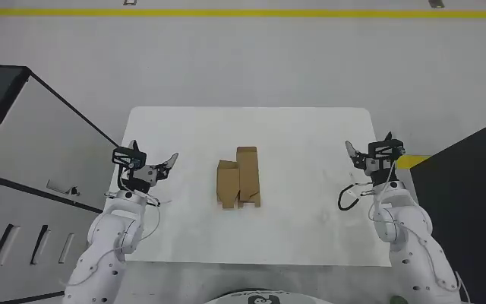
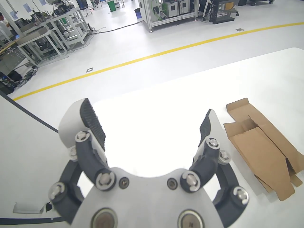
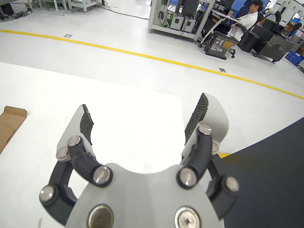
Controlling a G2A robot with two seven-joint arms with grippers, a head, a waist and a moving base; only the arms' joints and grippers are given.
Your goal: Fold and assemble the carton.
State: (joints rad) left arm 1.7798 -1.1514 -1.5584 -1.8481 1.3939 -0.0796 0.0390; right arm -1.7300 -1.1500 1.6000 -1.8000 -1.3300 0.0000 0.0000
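A flattened brown carton (image 1: 239, 178) lies in the middle of the white table (image 1: 304, 228), flaps spread, one panel partly lifted. In the left wrist view the carton (image 2: 261, 143) rests a short way off from my left gripper (image 2: 147, 115), which is open and holds nothing. My left gripper (image 1: 154, 161) hovers over the table's left edge. At the table's right edge my right gripper (image 1: 370, 150) is open and holds nothing. From the right wrist view only a corner flap of the carton (image 3: 9, 124) shows, far from the right gripper (image 3: 144, 110).
A pale grey panel with black edging stands beside the table at the left (image 1: 23, 99) and a black one at the right (image 1: 456, 197). A yellow line (image 1: 243, 13) runs across the floor beyond the table. A black cable (image 1: 348, 199) loops by the right arm.
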